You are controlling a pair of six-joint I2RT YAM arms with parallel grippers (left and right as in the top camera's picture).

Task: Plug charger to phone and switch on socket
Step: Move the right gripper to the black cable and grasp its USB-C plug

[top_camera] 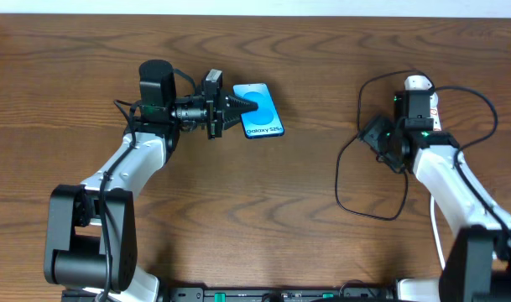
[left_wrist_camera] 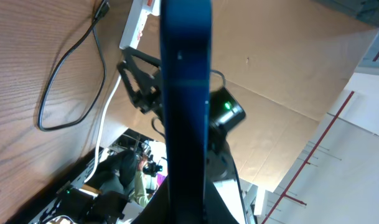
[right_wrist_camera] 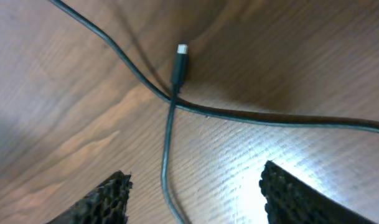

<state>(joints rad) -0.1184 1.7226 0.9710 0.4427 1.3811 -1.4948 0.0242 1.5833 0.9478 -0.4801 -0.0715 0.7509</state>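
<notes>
brown wood-grain surface [top_camera: 263, 218], seen from overhead. the left hand [top_camera: 248, 104] is clamped on the long left side of the phone [top_camera: 268, 117], which sits at 12 o'clock from centre with its bright blue screen showing. the right hand [top_camera: 375, 134] hovers at 3 o'clock with its fingers spread apart, over the charger [top_camera: 343, 197], a looping black cable (its small connector tip [right_wrist_camera: 180, 61] lies on the wood just ahead). the white socket [top_camera: 419, 84] sits at 2 o'clock, partly hidden by the right arm [top_camera: 456, 180].
</notes>
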